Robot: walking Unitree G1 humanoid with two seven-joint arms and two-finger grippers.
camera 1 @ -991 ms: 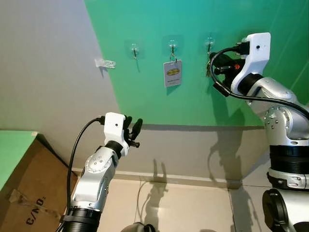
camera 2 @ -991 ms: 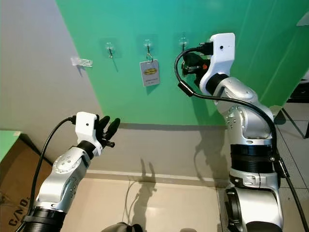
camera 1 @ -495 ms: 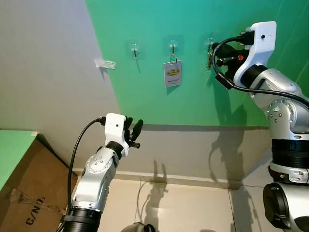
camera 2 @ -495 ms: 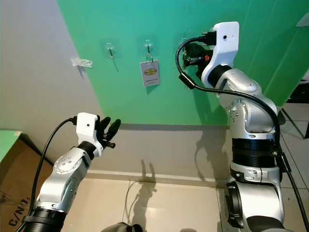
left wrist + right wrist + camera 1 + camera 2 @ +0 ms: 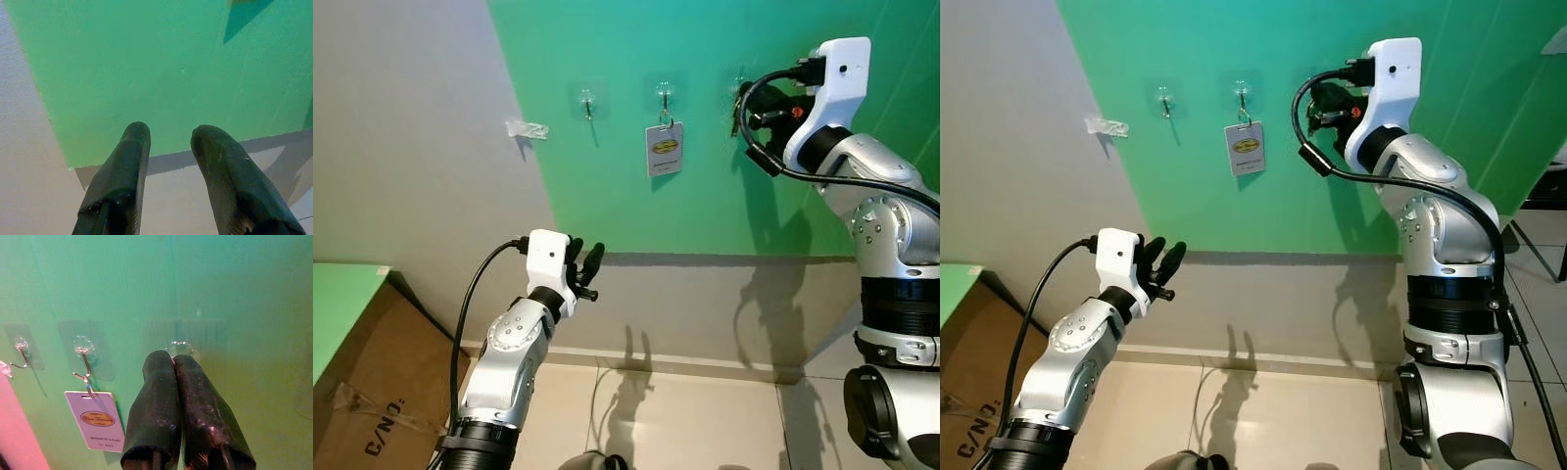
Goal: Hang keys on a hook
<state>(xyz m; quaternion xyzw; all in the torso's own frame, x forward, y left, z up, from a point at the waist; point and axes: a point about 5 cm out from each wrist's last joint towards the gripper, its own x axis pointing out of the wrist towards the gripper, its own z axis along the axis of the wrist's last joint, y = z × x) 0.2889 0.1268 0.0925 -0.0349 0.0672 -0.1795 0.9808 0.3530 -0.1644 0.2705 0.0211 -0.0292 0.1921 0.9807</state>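
Currently logged, one entry per line:
Wall: green wall (image 5: 705, 186) with a grey section to the robot's left; three clear adhesive hooks in a row on the green part.
Right gripper: right gripper (image 5: 172, 360) raised to the wall, its two black fingers pressed together, tips right at the right-hand hook (image 5: 180, 345).
Keys: dark keys (image 5: 736, 116) hanging at the wall just ahead of the right gripper, below the right-hand hook; whether the closed fingers clamp them cannot be told, and whether their ring is over the hook cannot be told either.
Middle hook: middle hook (image 5: 83, 348), beside the right gripper toward the robot's left, carrying a white tag (image 5: 97, 420) with an oval label.
Left hook: left hook (image 5: 586, 101), further from the right gripper on the same row, bare.
Tape: small piece of clear tape at the edge of the green part, beyond the left hook.
Left gripper: left gripper (image 5: 168, 132) held low, well below the hooks, fingers spread apart and holding nothing, pointing at the edge where green paint meets grey.
Box: cardboard box (image 5: 372, 392) on the floor, below and to the outer side of the left gripper.
Floor: beige tiles (image 5: 705, 421) under both arms.
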